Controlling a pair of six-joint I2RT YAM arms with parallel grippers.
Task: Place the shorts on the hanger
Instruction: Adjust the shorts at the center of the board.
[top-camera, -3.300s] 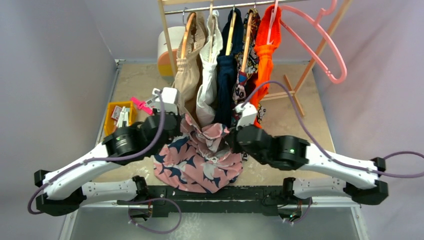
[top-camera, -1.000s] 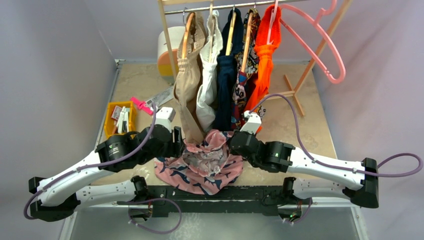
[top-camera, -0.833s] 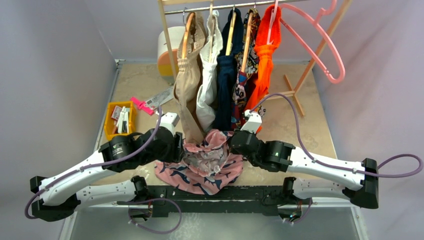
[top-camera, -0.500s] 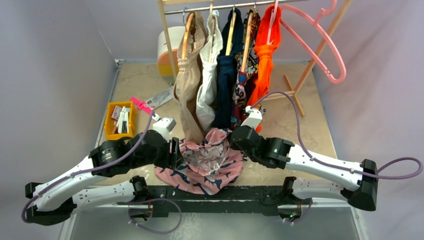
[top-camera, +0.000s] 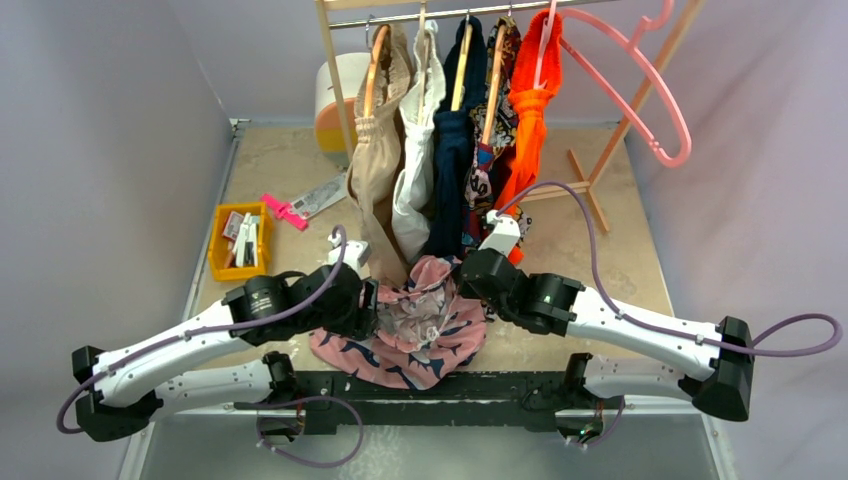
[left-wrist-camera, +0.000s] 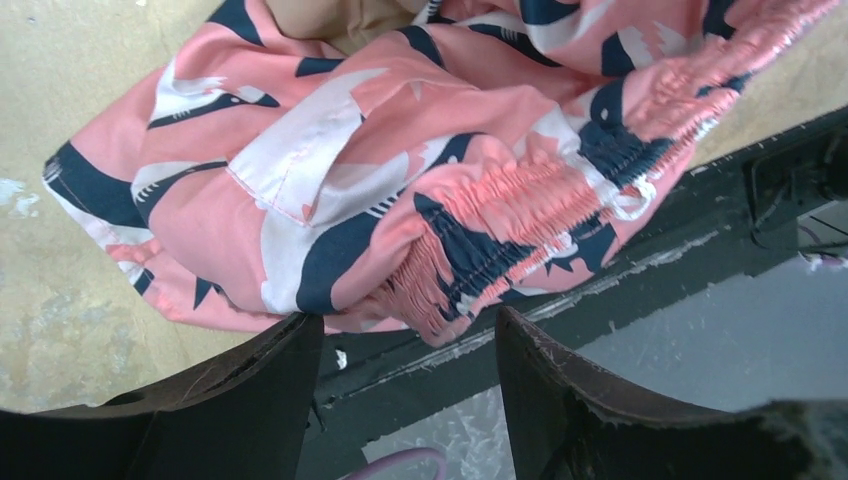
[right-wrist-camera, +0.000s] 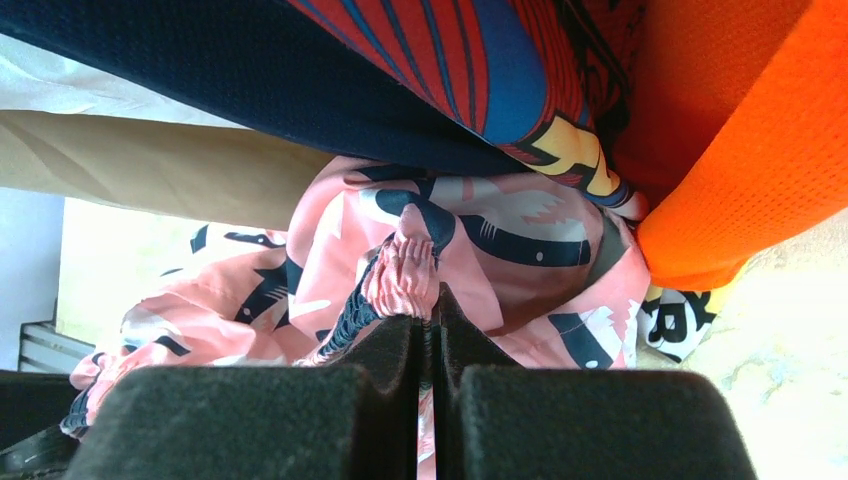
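Left gripper (left-wrist-camera: 405, 345) swung inward, gaping empty beside pink shark-print fabric shorts (top-camera: 425, 335); we saw right gripper (right-wrist-camera: 425, 325) pinching waistband (right-wrist-camera: 405, 265); hanging remained.

The shorts (top-camera: 420, 330) kept about the same wide spread across the lower centre of the top view. Pale inner fabric was turned up at the middle, and less printed cloth was left laid out on the tabletop (top-camera: 600, 260). The left gripper (top-camera: 368, 300) was brought down and toward the front, from beside the tan garment (top-camera: 375, 160) to the left edge of the shorts, and its arm's elbow was swung toward the centre. The right gripper (top-camera: 468, 275) was shifted only slightly, its elbow drawn leftward.
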